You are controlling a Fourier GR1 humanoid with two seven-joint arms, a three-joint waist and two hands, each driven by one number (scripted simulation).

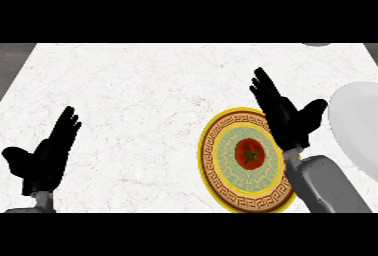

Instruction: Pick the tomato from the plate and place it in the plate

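Tomato [250, 155] sits mid patterned plate [221, 192], just left and near of the right hand [294, 120], fingers straight and apart, holding nothing; white plate [354, 125] lies right.

The right edge cuts off the white plate [354, 130].

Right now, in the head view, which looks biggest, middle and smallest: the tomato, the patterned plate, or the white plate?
1. Patterned plate, partly hidden by the right hand and forearm.
2. White plate, as far as it shows; the right edge cuts it off, so it may really be as big or bigger.
3. Tomato, clearly smallest.
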